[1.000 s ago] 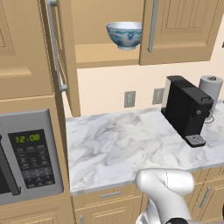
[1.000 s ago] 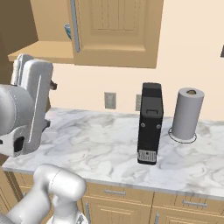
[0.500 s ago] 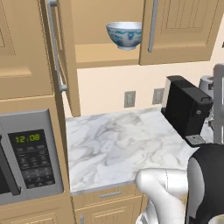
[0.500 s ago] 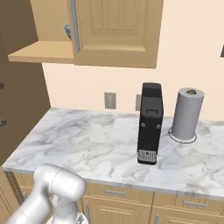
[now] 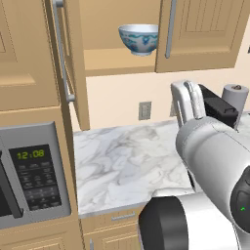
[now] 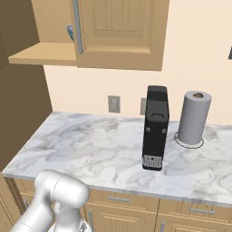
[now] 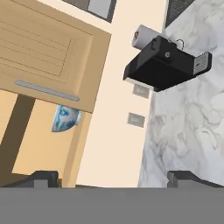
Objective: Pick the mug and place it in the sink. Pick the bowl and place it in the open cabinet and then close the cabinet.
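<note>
- left base view looks forward from behind the arm's left, close over the marble tabletop (image 5: 122,166), up to the open cabinet (image 5: 122,58) and its bowl (image 5: 139,39).
- right base view faces the same tabletop (image 6: 99,154) from the right; the coffee machine (image 6: 155,127) and paper-towel roll (image 6: 194,118) sit mid-frame.
- hand view is rolled sideways, sharing the bowl (image 7: 64,119), coffee machine (image 7: 164,65) and tabletop (image 7: 192,127).

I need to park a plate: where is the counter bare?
The marble counter is bare from its left end to the black coffee machine. Crowded on the right: the machine stands close beside the paper-towel roll.
</note>
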Available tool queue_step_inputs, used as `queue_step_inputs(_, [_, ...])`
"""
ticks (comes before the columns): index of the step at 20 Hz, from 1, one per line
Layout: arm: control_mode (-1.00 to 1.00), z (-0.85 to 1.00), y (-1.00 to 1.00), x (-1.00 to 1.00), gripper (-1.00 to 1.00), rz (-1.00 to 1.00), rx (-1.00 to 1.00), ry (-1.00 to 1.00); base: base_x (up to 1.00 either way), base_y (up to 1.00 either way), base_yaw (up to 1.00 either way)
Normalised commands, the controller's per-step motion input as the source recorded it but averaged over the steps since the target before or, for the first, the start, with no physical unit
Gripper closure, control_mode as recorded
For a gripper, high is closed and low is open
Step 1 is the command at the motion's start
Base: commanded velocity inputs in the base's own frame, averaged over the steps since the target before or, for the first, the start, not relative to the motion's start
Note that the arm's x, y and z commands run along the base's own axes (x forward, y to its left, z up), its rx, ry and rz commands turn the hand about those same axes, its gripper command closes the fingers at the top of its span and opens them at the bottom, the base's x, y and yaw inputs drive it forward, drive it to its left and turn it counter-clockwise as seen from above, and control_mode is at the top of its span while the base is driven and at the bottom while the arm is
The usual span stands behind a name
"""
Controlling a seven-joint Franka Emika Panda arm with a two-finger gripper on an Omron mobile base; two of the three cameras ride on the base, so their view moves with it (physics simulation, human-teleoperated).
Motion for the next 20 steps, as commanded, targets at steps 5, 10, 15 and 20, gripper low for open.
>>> queue_step_inputs(5, [-1.00,0.00,0.82,0.00,-1.00,0.10,-0.04,0.00,0.00,0.00,0.00])
queue_step_inputs(10, [-1.00,0.00,0.86,-0.01,-1.00,0.11,-0.04,-0.01,0.00,0.00,0.00])
queue_step_inputs(15, [-1.00,0.00,0.64,-0.27,-1.00,0.06,-0.04,-0.06,0.00,0.00,0.00])
queue_step_inputs(20, [-1.00,0.00,0.59,-0.27,-1.00,0.04,-0.01,-0.02,0.00,0.00,0.00])
